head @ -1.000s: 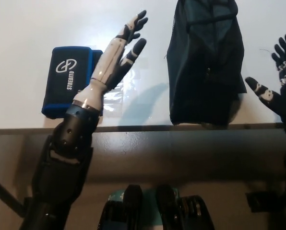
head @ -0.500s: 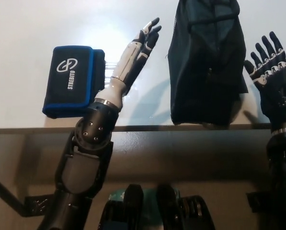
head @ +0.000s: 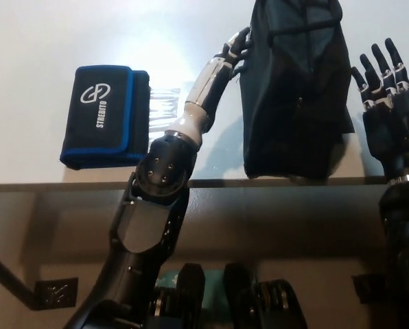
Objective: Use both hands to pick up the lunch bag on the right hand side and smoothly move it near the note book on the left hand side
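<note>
Standing upright on the white table (head: 40, 34), the lunch bag (head: 294, 96) is a dark fabric pouch, near black with a bluish cast, whose top runs out of the head view. A strap or seam crosses its upper part, and its lower edge sits close to the table's front edge. No writing can be read on it, and its contents cannot be seen since the fabric hides them.

At the bag's left side, the left hand (head: 221, 65) reaches up with its dark fingertips (head: 240, 41) at or touching the fabric near the top; the fingers look extended and grip nothing, though actual contact cannot be confirmed from this angle. On the bag's other side, the right hand (head: 386, 103) is held upright just beside the fabric, its fingers spread apart and pointing away from the robot, holding nothing; a narrow strip of table shows between it and the bag.

Farther left, well apart from the bag and just beside the left forearm, lies the note book (head: 101, 116), a black cover edged in bright blue. It carries a white round logo and white lettering turned sideways that seems to read "STREDITO", though the letters are small and uncertain.
</note>
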{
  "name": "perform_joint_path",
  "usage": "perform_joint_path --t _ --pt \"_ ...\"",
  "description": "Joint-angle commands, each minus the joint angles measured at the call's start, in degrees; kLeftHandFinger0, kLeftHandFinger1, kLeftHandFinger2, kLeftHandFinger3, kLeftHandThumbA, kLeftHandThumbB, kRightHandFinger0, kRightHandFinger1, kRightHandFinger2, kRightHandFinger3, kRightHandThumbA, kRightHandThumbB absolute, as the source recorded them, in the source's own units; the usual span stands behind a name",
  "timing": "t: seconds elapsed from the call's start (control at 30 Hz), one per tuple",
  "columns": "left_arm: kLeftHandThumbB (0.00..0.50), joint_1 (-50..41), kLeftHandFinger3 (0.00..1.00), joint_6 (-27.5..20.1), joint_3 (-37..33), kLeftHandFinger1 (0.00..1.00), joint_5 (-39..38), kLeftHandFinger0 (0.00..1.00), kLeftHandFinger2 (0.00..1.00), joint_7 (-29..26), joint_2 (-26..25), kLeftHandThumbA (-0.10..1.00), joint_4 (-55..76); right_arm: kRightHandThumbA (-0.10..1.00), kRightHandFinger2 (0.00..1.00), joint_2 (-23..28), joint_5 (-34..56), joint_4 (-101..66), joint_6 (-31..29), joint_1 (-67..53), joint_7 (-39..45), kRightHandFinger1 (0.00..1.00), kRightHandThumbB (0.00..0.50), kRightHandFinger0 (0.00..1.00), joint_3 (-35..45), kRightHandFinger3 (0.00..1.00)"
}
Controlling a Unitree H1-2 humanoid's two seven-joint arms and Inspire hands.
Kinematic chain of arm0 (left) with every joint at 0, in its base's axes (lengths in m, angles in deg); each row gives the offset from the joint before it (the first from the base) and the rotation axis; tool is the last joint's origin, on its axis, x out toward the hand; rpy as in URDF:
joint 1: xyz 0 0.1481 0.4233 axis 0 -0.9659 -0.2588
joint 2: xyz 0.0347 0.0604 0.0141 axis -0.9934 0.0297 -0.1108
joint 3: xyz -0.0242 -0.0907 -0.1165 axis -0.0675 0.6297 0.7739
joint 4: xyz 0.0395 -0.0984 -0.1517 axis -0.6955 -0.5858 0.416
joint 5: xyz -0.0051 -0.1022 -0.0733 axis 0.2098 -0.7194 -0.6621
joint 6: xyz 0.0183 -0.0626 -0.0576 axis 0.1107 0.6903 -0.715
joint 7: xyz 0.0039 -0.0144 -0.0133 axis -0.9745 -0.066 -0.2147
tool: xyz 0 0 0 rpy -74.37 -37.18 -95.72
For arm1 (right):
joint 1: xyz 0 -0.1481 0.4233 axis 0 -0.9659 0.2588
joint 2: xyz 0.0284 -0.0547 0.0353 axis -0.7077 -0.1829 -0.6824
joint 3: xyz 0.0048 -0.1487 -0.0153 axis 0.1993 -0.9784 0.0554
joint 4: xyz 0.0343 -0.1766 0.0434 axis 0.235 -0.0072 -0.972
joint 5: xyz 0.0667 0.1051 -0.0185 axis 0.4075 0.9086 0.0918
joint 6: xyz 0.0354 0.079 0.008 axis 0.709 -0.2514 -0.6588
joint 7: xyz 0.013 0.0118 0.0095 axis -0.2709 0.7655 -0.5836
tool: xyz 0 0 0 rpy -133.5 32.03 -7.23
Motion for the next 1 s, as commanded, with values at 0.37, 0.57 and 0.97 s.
perform_joint_path --t 0.37,0.57,0.97 --pt "0.368 8.76 1.0 -4.9 1.5 1.0 -1.64 1.0 1.0 -3.22 0.23 1.0 -12.85 1.0 1.0 -1.74 2.23 2.77 -0.15 5.41 1.82 1.0 0.264 1.0 -0.15 1.0" --pt "0.351 8.98 1.0 -7.45 2.19 1.0 -2.22 1.0 1.0 -4.01 0.8 1.0 -17.03 1.0 1.0 -4.02 -2.12 10.34 -4.17 8.75 2.91 1.0 0.23 1.0 -2.56 1.0" --pt "0.333 6.71 1.0 -8.59 2.37 1.0 -2.62 1.0 1.0 -3.21 -0.29 1.0 -15.19 1.0 1.0 -7.93 -6.15 19.96 -9.45 13.27 2.62 1.0 0.248 1.0 -5.24 1.0"
